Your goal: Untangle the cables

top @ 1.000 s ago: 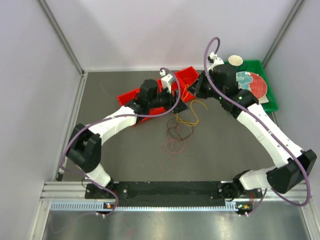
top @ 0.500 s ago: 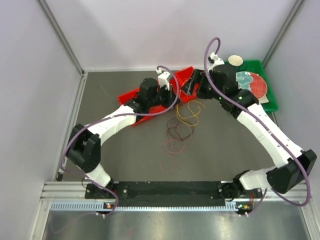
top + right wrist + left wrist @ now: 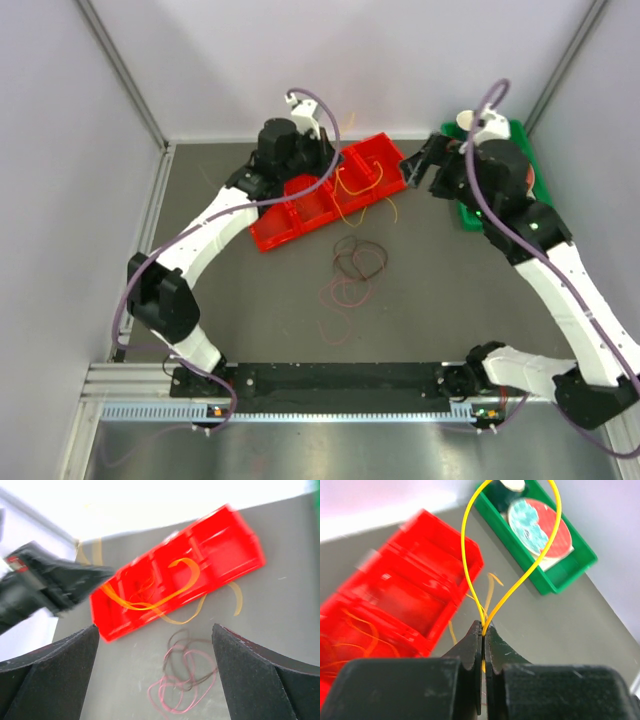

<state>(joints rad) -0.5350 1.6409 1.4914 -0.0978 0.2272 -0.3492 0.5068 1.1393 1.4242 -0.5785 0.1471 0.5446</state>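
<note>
My left gripper [image 3: 484,626] is shut on a yellow cable [image 3: 470,535], whose loop rises from the jaw tips. In the top view the left gripper [image 3: 328,166] hangs over the red bin [image 3: 275,232], and the yellow cable [image 3: 356,183] drapes across the bin with a tail on the table. Dark maroon and black cables [image 3: 358,258] lie tangled with pinkish cables [image 3: 343,296] in the middle of the table. My right gripper [image 3: 412,172] stands open and empty by the bin's right end. Its wrist view shows the right gripper [image 3: 155,630] wide above the pink cables [image 3: 182,692].
A green tray [image 3: 468,215] with a red plate [image 3: 559,530] and a cup stands at the back right, behind the right arm. White walls and metal rails close in the table on the left, back and right.
The left gripper shut on the yellow cable and drew it up and back over the red bin. The right gripper opened, let go and pulled away to the right.
</note>
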